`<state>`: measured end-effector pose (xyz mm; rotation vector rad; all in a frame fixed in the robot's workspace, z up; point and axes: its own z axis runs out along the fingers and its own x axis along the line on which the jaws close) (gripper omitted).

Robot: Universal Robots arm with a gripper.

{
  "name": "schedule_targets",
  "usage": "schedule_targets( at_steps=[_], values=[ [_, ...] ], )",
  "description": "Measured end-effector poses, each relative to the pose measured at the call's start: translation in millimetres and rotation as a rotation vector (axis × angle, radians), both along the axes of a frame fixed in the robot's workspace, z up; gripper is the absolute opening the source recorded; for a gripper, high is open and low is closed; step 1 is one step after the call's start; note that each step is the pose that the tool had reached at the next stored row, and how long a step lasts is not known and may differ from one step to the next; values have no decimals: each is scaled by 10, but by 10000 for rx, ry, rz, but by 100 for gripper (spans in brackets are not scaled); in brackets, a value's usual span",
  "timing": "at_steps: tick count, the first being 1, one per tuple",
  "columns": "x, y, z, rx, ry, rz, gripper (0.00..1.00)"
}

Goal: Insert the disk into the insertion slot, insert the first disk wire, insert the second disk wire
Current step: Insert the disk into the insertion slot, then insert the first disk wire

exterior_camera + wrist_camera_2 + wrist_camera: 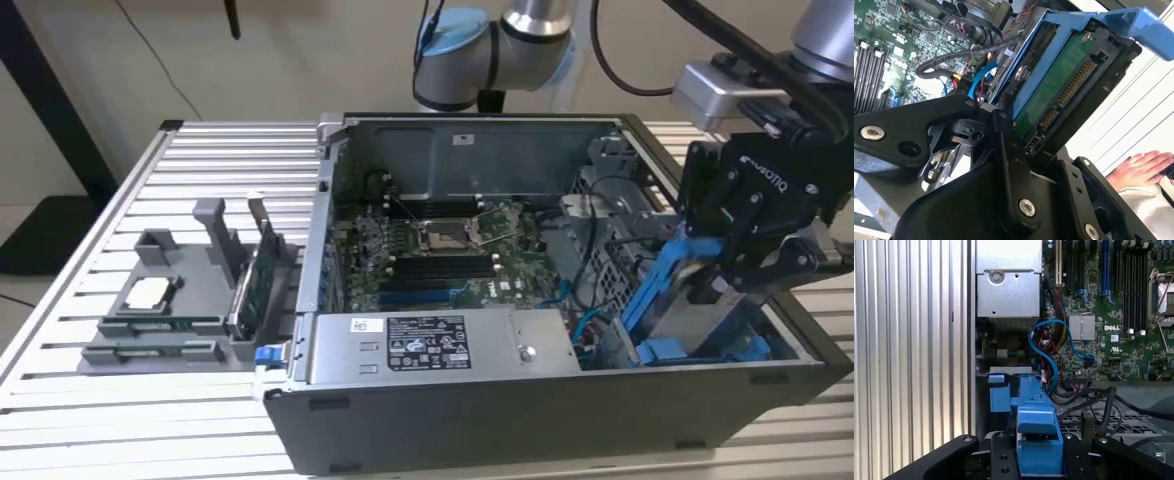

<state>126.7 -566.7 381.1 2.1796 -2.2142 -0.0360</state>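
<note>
Disk [687, 305] aslant in gripper [745, 272], low end inside computer case [534, 410].

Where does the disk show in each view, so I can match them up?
Exterior view: disk tilted at the exterior view's right, held by the gripper.
Second wrist view: disk's green underside and blue carrier, just beyond the gripper's black links.
First wrist view: disk's blue carrier end, between the gripper's links.
Shared landmark: the motherboard.

Open computer case [534, 425] on slatted bench [67, 400]. Inside, green motherboard [441, 270] behind silver power-supply box [427, 345], blue cable [1054, 372] alongside. Beside the case, grey holder [187, 262] with upright circuit cards [267, 265]. Person's hand [1136, 167] over the slats.
</note>
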Motion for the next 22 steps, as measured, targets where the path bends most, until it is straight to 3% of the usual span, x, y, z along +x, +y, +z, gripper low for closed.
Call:
schedule_targets(
  at_steps=[1,12,19,22],
  values=[
    [0,0,0,-1,0,1,40],
    [-1,9,126,0,3,-2,40],
    [-3,87,178,0,3,-2,40],
    [-7,170,180,-1,3,-2,40]
  ],
)
